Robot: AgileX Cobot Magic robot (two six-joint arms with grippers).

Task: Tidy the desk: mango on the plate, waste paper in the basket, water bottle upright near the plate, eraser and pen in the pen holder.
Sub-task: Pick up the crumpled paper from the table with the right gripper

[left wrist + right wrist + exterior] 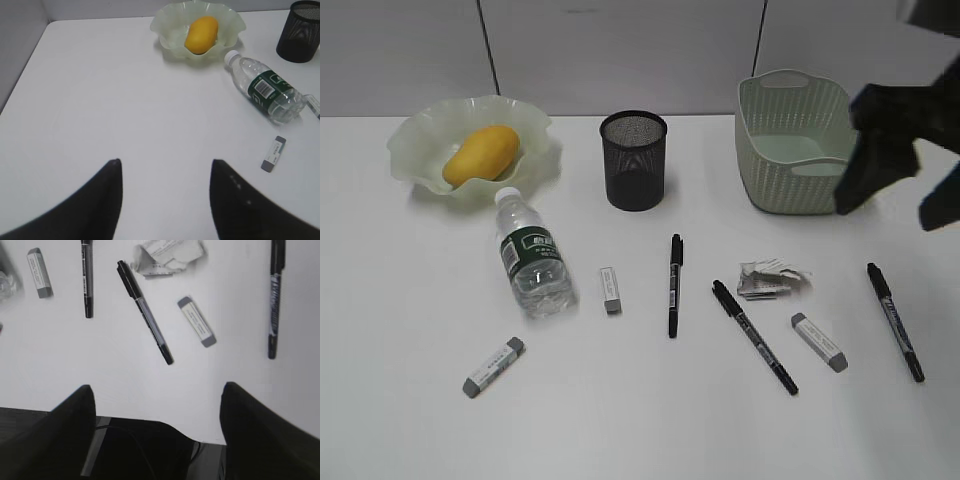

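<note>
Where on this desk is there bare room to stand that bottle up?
Bare desk lies left of the lying water bottle, below the plate, and between plate and pen holder. It is crowded from the bottle rightward, where pens, erasers and the waste paper lie.

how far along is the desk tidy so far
Done: the mango sits in the plate.
In hand: nothing; the left gripper and right gripper are both open and empty.
Left: the water bottle lies on its side, the waste paper is on the desk outside the basket, and three pens and three erasers lie loose, none in the pen holder.
</note>
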